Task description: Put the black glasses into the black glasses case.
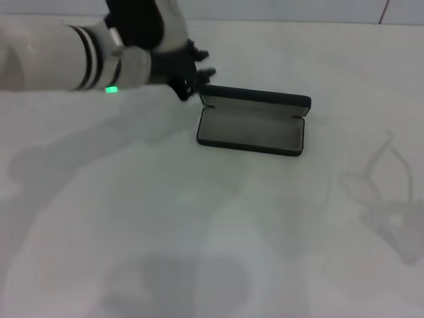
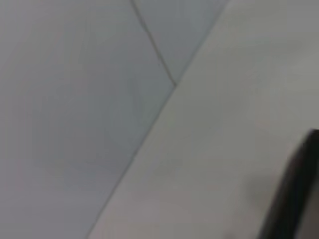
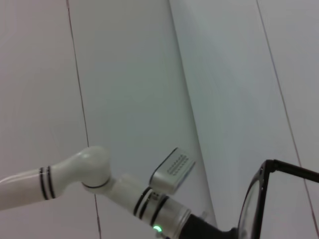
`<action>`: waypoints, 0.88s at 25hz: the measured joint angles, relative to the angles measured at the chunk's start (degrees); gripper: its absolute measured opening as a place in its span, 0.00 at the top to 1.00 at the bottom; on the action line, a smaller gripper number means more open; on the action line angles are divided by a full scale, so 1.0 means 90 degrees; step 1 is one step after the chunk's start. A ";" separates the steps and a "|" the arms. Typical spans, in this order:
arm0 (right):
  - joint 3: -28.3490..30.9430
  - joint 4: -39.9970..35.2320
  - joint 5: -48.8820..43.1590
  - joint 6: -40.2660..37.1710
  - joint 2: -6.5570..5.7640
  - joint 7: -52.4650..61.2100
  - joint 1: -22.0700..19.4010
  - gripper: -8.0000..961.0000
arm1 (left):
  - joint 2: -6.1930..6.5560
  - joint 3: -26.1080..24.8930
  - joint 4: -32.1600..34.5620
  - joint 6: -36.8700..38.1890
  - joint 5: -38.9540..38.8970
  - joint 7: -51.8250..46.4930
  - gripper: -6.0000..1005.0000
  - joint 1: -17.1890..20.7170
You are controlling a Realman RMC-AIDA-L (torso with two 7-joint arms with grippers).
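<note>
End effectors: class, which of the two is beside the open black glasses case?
The left end effector, at the black glasses case's left end in the head view; the right one is not visible there.

black glasses (image 3: 254, 199): cut off at edge | black glasses case (image 2: 294, 194): blurred, cut off

A white table (image 1: 165, 218) fills most of the head view, marked by soft grey shadows. Behind it stands a pale wall (image 1: 298, 10) of large panels, thin dark seams (image 3: 77, 99) running between them.
</note>
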 joint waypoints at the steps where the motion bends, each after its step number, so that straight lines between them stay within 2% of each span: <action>1: 0.0005 0.0000 0.0006 0.0005 0.0000 0.0002 -0.0002 0.87 | -0.0003 0.0242 0.0283 0.0043 0.0289 -0.0287 0.73 0.0130; 4: 0.0015 0.0000 0.0016 0.0011 0.0000 0.0002 0.0006 0.87 | -0.0009 0.0588 0.0700 -0.0006 0.0880 -0.0818 0.73 0.0311; 7: 0.0015 0.0000 0.0015 0.0016 0.0000 0.0000 0.0032 0.87 | -0.0010 0.0504 0.0738 -0.0140 0.0968 -0.1062 0.72 0.0321; 10: 0.0002 0.0008 0.0015 0.0042 0.0000 -0.0009 0.0029 0.87 | -0.0001 0.0416 0.0495 -0.0876 0.0969 -0.1086 0.72 0.0306; 11: -0.0008 0.0009 0.0016 0.0060 0.0001 -0.0010 0.0027 0.87 | -0.0001 0.0416 0.0495 -0.0876 0.0969 -0.1086 0.72 0.0306; 15: -0.0033 0.0011 0.0014 0.0096 0.0000 -0.0011 0.0012 0.87 | 0.0016 0.0371 -0.0244 -0.1195 0.0953 -0.1084 0.72 -0.0109; 18: -0.0042 0.0038 0.0008 0.0096 0.0004 -0.0025 0.0007 0.87 | 0.0009 0.0354 -0.1032 -0.1257 0.0962 -0.1081 0.72 -0.0572; 22: -0.0047 0.0141 -0.0004 0.0096 0.0004 -0.0087 -0.0001 0.87 | 0.0009 0.0378 -0.1368 -0.1275 0.0966 -0.1072 0.72 -0.0732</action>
